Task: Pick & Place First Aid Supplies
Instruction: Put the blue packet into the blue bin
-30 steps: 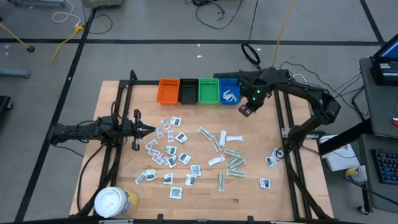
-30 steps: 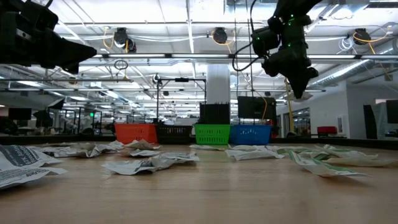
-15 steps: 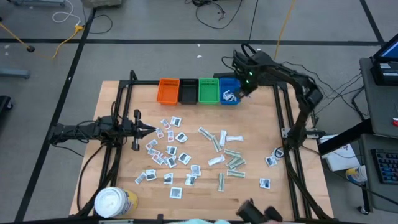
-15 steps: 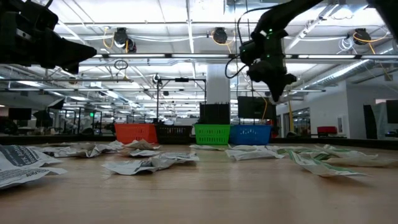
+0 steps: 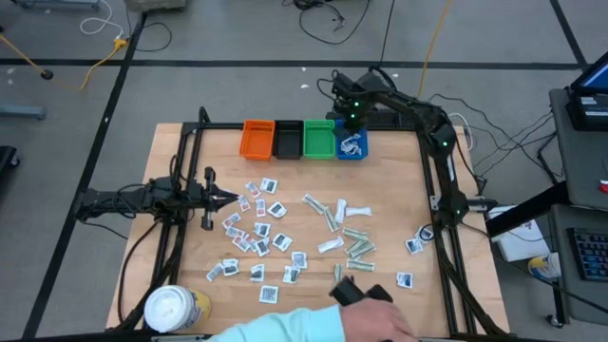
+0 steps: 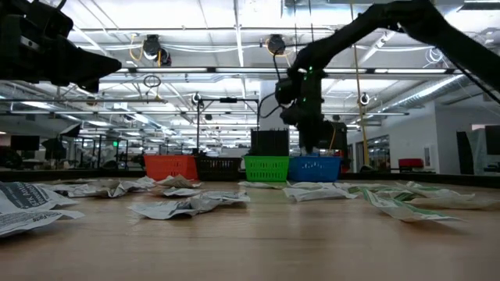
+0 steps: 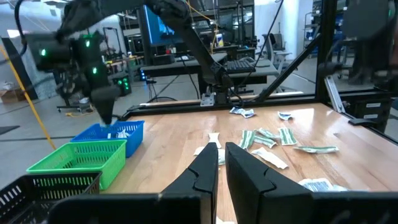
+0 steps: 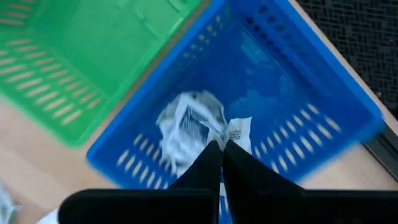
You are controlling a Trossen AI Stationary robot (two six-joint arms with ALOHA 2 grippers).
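First aid supplies lie scattered on the wooden table: white sachets toward the left, pale green strip wrappers toward the right. My right gripper points down over the blue bin, shut on a small white sachet. Crumpled packets lie on the bin's floor. The low view shows that gripper just above the bin's rim. My left gripper waits level at the table's left, shut and touching nothing. My right gripper pinches the white sachet by one edge between its two fingertips. The fingers come from above, pointing down. The sachet hangs at the fingertips inside the blue bin's opening; whether it rests on the packets below, I cannot tell.
Orange, black and green bins stand in a row left of the blue one at the far edge. A white-lidded yellow tub sits near left. A person's sleeve and hand reach in over the near edge.
My right gripper has travelled toward the table's far edge and leftward, from right of the blue bin to above it, and has sunk a little, staying shut. A person's arm has come in over the near edge.
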